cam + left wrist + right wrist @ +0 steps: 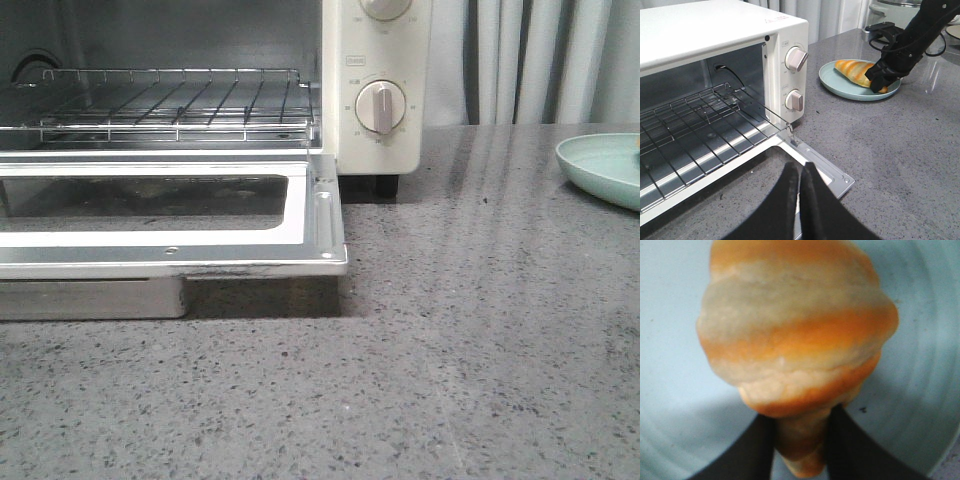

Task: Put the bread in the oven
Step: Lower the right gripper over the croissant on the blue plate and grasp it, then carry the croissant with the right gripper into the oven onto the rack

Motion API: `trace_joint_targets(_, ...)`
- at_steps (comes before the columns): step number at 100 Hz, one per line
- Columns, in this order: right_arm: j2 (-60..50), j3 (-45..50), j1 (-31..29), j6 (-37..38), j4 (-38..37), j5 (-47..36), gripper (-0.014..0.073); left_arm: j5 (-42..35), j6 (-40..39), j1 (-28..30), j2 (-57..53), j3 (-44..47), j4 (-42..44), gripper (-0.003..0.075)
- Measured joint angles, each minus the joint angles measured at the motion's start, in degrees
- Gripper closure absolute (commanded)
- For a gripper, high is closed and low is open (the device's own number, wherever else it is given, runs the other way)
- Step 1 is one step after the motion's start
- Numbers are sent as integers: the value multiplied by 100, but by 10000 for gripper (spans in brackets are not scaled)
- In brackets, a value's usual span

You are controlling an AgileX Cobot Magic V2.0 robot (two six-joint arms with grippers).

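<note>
Your right gripper point(801, 450) had its jaws closed on the tapered end of the croissant roll point(795, 340), which lay on the pale blue plate point(832, 82) right of the toaster oven point(715, 30). Your left gripper point(801, 200) hung pressed together, empty, over the open door point(170, 258). Dial markings were too small to read.

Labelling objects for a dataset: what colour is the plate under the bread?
Pale blue-green plate, with the bread on it; clearest in the left wrist view.
</note>
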Motion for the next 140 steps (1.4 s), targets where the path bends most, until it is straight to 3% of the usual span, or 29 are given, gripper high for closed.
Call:
trace_joint_targets(24,-257,-20,15,10,3,-174,663,0,0,0,-27,0,-9,741)
trace_joint_targets(41,-1405,-408,626,-24,62,-736,663,-101,0,0,-52,0,-104,741)
trace_joint_targets(65,-2288,-1532,2842,-548,77,-1410,663,-1002,8,0,-97,0,-493,741)
trace_joint_targets(83,-1752,-1973,4552,-802,77,-1234,663,-1250,12,0,-111,0,-543,741)
trace_joint_targets(97,-889,-2099,5366,-837,67,-939,663,-1250,12,0,-272,0,-566,741)
trace_joint_targets(140,1207,-3143,5483,-789,79,-416,663,-1250,12,0,-1286,0,-308,741)
